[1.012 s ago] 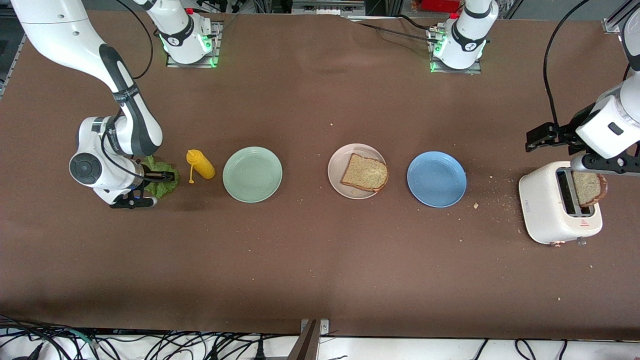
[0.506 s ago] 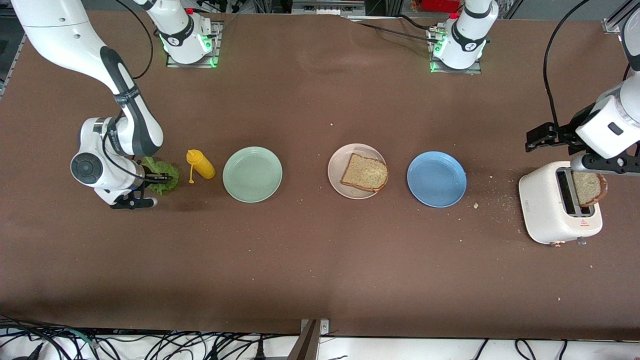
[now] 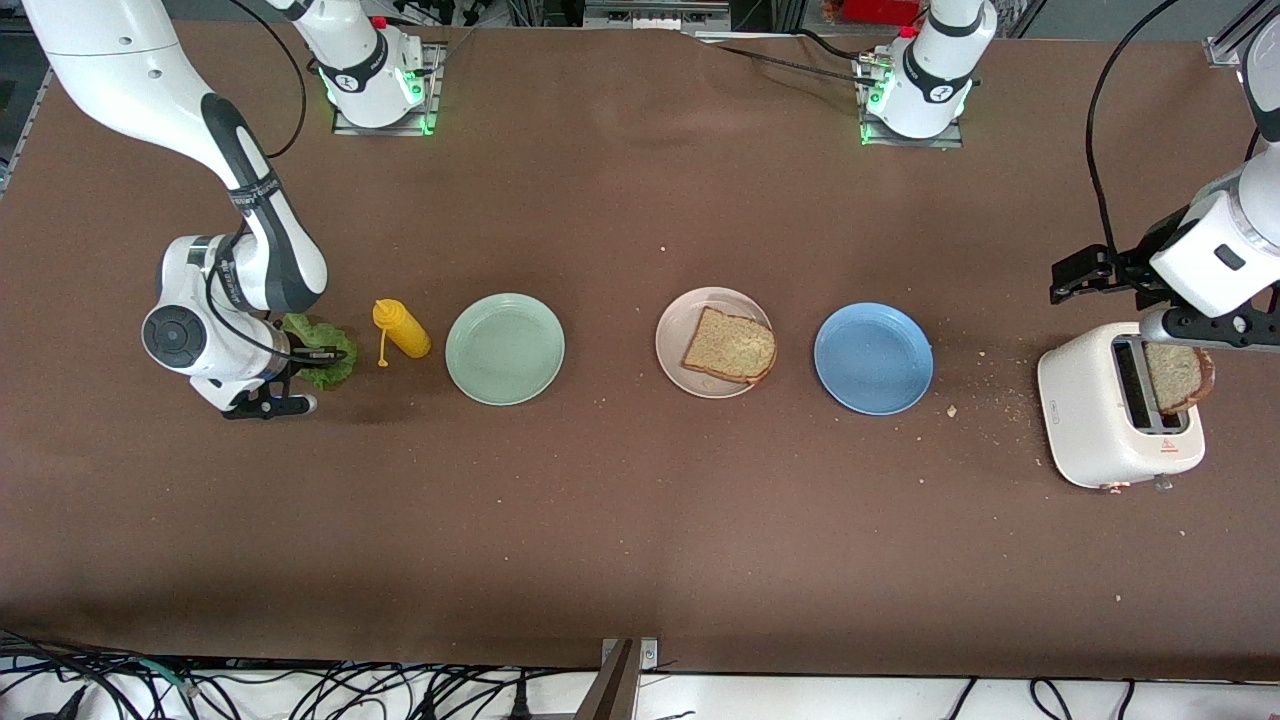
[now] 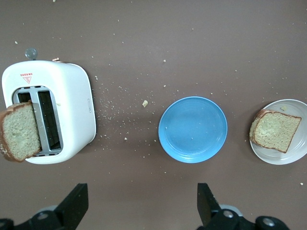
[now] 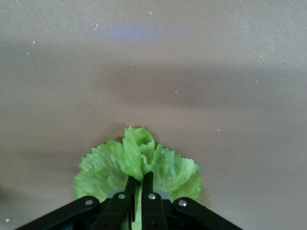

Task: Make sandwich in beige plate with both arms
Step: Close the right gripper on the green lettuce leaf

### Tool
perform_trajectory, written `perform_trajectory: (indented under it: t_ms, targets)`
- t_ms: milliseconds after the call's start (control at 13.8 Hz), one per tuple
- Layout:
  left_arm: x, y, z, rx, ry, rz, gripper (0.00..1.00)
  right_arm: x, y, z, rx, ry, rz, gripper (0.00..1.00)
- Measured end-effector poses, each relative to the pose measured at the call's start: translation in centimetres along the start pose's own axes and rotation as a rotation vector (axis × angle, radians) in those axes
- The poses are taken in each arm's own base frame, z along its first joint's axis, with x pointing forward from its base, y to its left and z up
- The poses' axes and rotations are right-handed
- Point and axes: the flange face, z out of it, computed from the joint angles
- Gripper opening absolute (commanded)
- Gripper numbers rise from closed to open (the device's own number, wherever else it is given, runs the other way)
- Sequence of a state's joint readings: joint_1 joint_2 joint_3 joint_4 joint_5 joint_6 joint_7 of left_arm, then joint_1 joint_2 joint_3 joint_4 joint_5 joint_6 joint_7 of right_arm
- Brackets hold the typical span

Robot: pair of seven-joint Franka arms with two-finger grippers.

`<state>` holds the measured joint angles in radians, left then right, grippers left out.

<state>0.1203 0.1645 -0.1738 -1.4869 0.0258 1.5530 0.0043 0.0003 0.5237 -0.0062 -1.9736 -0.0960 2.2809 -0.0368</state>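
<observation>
Nearest the front camera stands the white toaster (image 3: pixel 1118 405) at the left arm's end of the table, with crumbs (image 3: pixel 990 400) scattered on the brown tabletop between it and the blue plate (image 3: pixel 873 358). A bread slice (image 3: pixel 1178 375) stands in one of the toaster's slots. The left gripper (image 4: pixel 139 211) is over the toaster, its fingers spread wide with nothing between them in the left wrist view.

A row runs across the middle: blue plate, then the beige plate (image 3: pixel 675 335) holding one bread slice (image 3: pixel 731 347), then the mint-green plate (image 3: pixel 505 349), well apart from each other. Beside the mint-green plate lies a yellow squeeze bottle (image 3: pixel 401 328), tipped on its side.

At the right arm's end, just beside the bottle, the right gripper (image 5: pixel 137 189) is pinched closed on the ruffled lettuce leaf (image 5: pixel 144 163), which bunches up between the fingers.
</observation>
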Motion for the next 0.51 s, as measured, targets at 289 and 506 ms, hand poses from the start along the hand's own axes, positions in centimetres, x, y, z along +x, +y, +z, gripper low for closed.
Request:
perform_trajectory:
  t_ms: [289,506]
  targets:
    - [0.0,0.1,0.0,0.0,0.0,0.001,1.0,0.3,0.1,-1.2,-0.003,0.026,-0.039,0.0]
    - [0.0,0.1,0.0,0.0,0.0,0.001,1.0,0.9,0.5,-4.8,-0.011,0.039,-0.075,0.0]
